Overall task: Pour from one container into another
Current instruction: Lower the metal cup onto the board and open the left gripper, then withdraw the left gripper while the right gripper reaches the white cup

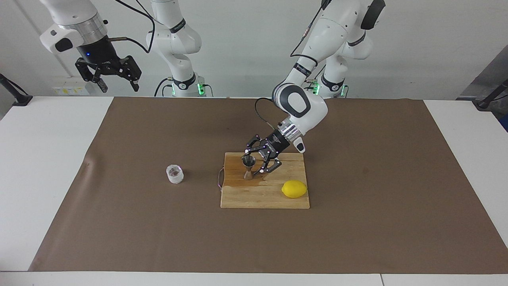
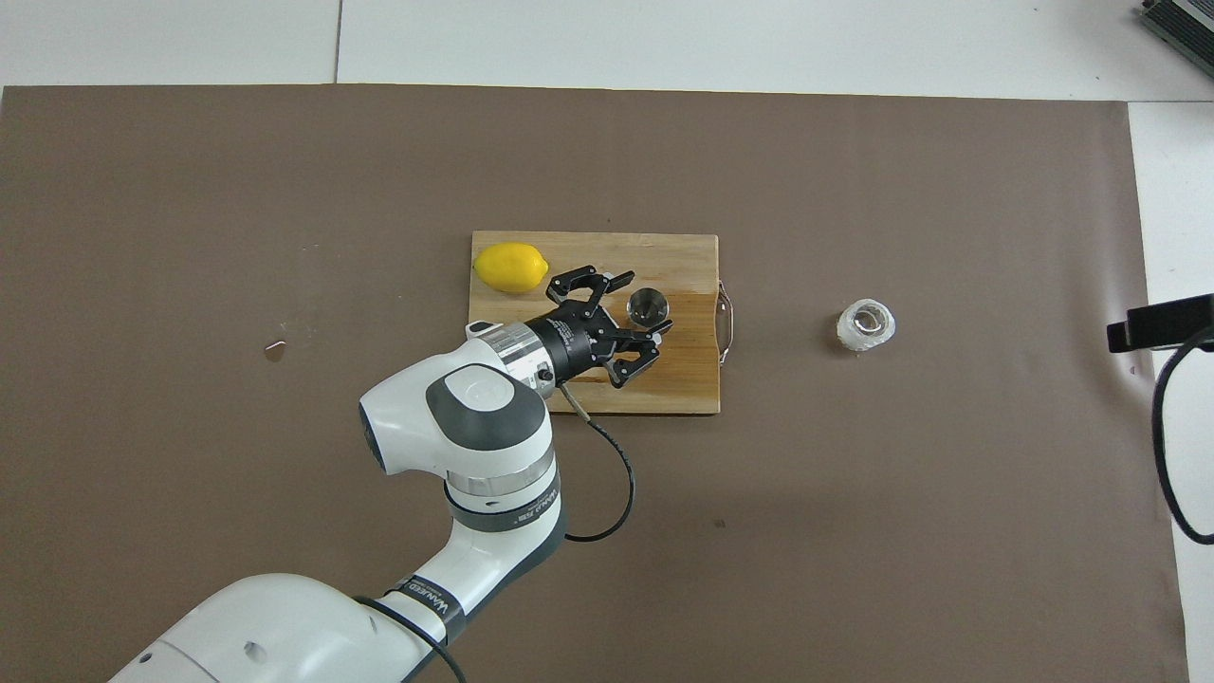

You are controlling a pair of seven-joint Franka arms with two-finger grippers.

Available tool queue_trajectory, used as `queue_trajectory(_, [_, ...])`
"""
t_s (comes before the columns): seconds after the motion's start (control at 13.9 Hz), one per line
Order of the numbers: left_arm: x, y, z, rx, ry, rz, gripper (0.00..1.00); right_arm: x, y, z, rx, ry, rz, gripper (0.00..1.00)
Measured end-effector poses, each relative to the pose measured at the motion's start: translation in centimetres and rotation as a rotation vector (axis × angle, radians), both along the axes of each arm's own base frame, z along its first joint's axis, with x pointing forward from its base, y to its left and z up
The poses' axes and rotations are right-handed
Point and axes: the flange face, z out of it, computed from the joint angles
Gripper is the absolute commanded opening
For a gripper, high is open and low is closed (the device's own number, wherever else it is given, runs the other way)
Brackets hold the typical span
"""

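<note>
The steel jigger [image 1: 249, 167] [image 2: 649, 306] stands upright on the wooden cutting board [image 1: 262, 197] [image 2: 588, 249]. My left gripper [image 1: 254, 163] [image 2: 646, 304] is low over the board, open, with a finger on each side of the jigger and a gap to it. The clear whitish cup [image 1: 174, 174] [image 2: 866, 324] sits upright on the brown mat, beside the board toward the right arm's end. My right gripper [image 1: 119, 85] hangs open high up at the right arm's end, waiting and holding nothing.
A yellow lemon [image 1: 294, 189] [image 2: 511, 267] lies on the board's corner toward the left arm's end. A dark wet patch [image 1: 260, 182] marks the board by the jigger. The board's metal handle [image 2: 727, 323] faces the cup.
</note>
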Motion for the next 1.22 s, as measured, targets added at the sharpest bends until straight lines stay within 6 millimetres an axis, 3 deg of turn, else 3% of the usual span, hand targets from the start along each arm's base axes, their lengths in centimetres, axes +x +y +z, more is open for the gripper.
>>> queue_trajectory(0.65, [-0.2, -0.3, 0.7, 0.013, -0.01, 0.009, 1.0, 0.0, 0.0, 0.0, 0.0, 0.0, 0.0, 1.0])
queue_trajectory(1.22, [0.7, 0.7, 7.1, 0.069, -0.149, 0.022, 1.0, -0.3, 0.1, -0.1, 0.001, 0.017, 0.002, 1.0])
